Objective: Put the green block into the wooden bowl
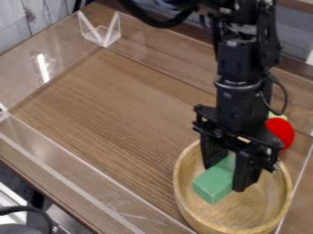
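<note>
One wood-grain table (110, 101) inside clear walls (49, 64)

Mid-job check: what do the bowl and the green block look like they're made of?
Wooden bowl: light wood, matte, with visible grain on its thick rim. Green block: flat, evenly coloured faces with no grain showing, so probably painted wood or plastic; the picture cannot settle which.

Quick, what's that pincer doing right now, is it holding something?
Pincer: opening, letting go of the green block inside the wooden bowl.

Green block (217, 184) tilted, inside wooden bowl (196, 212)
</note>
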You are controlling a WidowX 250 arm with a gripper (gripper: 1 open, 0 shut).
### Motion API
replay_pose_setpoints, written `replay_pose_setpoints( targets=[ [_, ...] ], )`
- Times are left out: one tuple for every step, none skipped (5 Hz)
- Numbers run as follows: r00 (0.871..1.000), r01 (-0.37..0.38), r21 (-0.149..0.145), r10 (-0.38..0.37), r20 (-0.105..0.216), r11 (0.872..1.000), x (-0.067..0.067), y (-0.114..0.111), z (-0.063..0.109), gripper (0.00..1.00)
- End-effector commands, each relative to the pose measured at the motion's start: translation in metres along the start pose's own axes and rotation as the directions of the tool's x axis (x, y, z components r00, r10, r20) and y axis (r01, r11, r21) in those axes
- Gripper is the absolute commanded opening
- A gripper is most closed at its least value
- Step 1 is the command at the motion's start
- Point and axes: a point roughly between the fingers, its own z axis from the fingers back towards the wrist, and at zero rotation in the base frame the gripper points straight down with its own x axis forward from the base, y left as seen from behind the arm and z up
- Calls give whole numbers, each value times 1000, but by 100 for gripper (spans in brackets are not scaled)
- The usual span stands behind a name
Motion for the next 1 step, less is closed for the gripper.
replay_pose_setpoints(
  targets=[
    [997, -27, 4, 27, 68, 1000, 3, 0, 13, 0]
  ],
)
